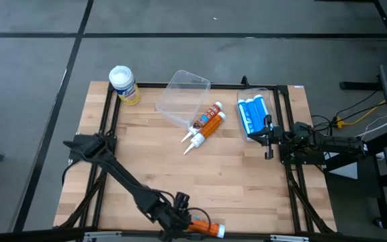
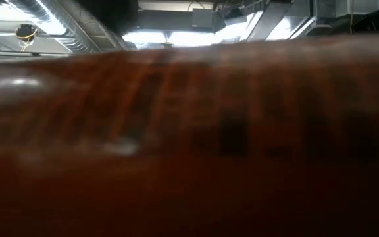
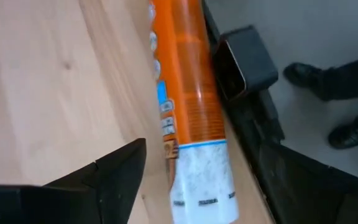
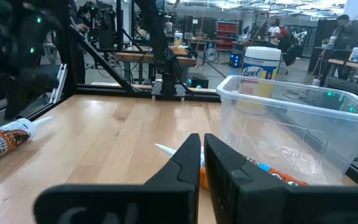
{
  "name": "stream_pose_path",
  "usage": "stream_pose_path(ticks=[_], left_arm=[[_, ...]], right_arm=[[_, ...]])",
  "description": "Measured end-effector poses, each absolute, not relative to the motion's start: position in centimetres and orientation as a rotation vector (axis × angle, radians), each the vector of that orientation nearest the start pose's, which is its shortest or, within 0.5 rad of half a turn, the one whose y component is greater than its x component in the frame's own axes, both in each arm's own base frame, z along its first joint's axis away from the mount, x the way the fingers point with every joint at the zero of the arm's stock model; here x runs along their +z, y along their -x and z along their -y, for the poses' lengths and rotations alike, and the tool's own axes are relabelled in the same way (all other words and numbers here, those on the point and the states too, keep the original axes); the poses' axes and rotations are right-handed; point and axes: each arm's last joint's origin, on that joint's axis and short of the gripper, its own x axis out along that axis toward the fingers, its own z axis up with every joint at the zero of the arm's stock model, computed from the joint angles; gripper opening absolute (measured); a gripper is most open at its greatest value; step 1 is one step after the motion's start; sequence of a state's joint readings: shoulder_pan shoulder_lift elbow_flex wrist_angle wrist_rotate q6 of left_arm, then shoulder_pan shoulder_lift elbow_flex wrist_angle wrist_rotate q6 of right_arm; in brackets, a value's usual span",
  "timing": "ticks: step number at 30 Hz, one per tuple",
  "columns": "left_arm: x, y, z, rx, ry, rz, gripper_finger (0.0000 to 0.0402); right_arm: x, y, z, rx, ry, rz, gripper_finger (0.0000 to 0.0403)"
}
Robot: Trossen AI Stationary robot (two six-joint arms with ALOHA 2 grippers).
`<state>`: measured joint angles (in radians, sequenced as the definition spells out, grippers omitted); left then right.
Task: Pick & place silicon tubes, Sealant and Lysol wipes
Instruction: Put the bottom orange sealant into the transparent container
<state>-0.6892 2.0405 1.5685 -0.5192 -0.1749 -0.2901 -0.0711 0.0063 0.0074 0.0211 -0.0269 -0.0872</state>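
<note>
An orange tube [image 1: 205, 229] lies along the table's near edge; it fills the left wrist view [image 3: 182, 93] and blocks the low view [image 2: 189, 145]. My left gripper [image 1: 182, 218] is open, with one finger on each side of this tube [image 3: 201, 152]. Two more orange tubes [image 1: 205, 124] with white nozzles lie mid-table beside an upright clear bin [image 1: 182, 97]. The yellow Lysol wipes canister [image 1: 123, 84] stands upright at the far left corner and also shows in the right wrist view [image 4: 261, 71]. My right gripper [image 1: 269, 139] is shut and empty at the table's right [image 4: 201, 155].
A clear container with a blue pack [image 1: 254, 115] sits at the far right, just beyond my right gripper. A black camera box [image 3: 241, 59] stands at the near edge beside the tube. A person's shoes [image 3: 347, 124] show on the floor beyond that edge.
</note>
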Motion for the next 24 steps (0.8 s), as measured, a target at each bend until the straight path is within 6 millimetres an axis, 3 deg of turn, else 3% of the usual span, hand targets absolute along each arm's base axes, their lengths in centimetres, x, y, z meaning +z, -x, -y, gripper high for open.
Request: stream_pose_path(ticks=[12,18,24], left_arm=[[14.1,-35.8,27.1,-0.299,-0.177,-1.083,0.0307],[13.6,-36.3,26.6,-0.280,-0.158,-1.097,0.0297],[13.6,-36.8,25.6,-0.240,-0.104,-1.127,0.0223]], right_arm=[[16.8,-9.7,0.6,-0.045,0.088,0.021,0.0025],[16.8,-9.7,0.6,-0.045,0.088,0.020,0.0025],[16.8,-9.7,0.6,-0.045,0.088,0.020,0.0025]])
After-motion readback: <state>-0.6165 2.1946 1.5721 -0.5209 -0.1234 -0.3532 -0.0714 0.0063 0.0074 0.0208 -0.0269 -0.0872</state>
